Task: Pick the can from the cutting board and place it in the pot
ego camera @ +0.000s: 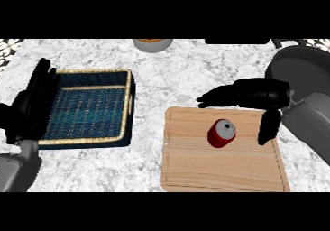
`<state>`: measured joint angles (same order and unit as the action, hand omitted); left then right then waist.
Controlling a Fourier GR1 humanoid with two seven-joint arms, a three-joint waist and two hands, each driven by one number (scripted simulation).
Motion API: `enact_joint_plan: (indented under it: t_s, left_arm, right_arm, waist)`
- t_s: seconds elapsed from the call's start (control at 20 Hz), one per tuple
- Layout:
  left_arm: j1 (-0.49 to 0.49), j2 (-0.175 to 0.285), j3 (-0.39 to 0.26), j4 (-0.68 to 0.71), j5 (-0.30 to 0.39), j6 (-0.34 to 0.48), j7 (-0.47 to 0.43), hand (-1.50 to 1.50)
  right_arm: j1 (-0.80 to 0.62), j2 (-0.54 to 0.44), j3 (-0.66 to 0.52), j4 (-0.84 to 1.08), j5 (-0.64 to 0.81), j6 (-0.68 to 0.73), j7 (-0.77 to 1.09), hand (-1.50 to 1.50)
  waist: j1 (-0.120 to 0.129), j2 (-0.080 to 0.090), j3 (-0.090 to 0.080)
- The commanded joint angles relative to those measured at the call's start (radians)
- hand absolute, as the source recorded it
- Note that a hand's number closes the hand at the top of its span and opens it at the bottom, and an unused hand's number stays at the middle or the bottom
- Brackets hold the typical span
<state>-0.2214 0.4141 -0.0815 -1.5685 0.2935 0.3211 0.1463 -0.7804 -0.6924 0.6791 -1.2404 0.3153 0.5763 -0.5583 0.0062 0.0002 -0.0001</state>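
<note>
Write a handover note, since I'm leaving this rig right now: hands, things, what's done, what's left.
Right hand: open, over the board's far edge, thumb right of the can, not closed on it.
Left hand: open, resting at the left by the basket.
Can: on the board. Pot: far right.
Done: hand is at the can.
Left: grasp, lift, place in pot.

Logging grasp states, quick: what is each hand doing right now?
Left hand: open, holding nothing, at the view's left edge.
Right hand: open by the can, not holding it.
</note>
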Motion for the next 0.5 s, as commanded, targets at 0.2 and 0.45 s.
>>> enact_joint_plan:
  t_s: [0.2, 0.45]
  left_arm:
    - [0.033, -0.027, 0.006, -0.081, -0.04, -0.006, 0.051, 0.0]
    - [-0.026, -0.037, 0.061, 0.029, -0.036, -0.06, 0.018, 0.0]
  right_arm:
    - [0.061, 0.094, -0.001, 0.044, 0.145, 0.008, -0.026, -1.5]
    - [0.082, 0.133, -0.035, 0.016, 0.223, 0.015, 0.06, -1.5]
  waist:
    - [0.001, 0.0, 0.0]
    - [-0.003, 0.001, 0.0]
